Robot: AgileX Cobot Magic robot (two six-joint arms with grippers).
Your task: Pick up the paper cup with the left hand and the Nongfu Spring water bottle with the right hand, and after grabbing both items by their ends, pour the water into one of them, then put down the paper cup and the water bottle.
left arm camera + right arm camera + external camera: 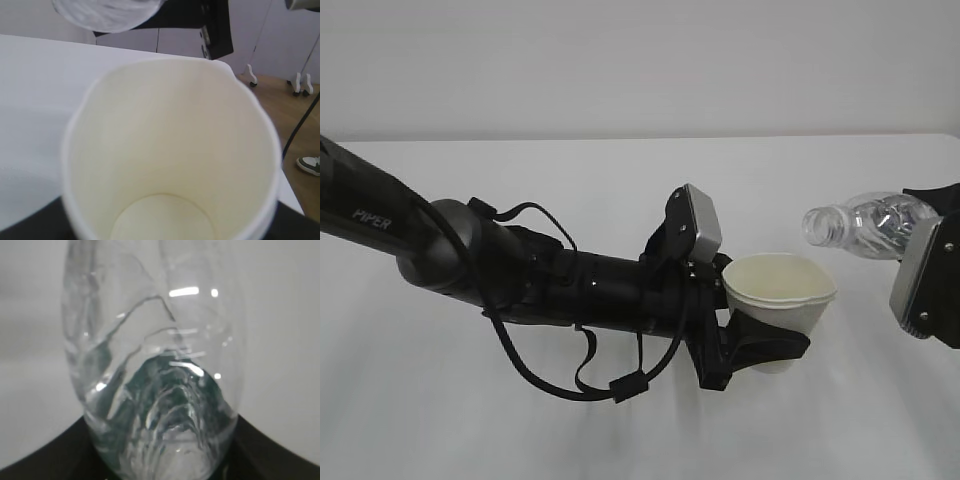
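the left hand (745, 345) grips the paper cup (778, 300) low on its body, fingers closed around it, holding it upright above the worktop (620, 440). the water bottle (865, 222) lies at about two o'clock from the cup, nearly on its side, long axis running three to nine o'clock, open neck pointing toward the cup and just short of its rim. the right hand (930, 275) is clamped on the bottle's far end. the cup looks empty, bottom bare and dry. water in the bottle cannot be made out for sure. the pour likely needs the neck brought over the rim, then tipped.
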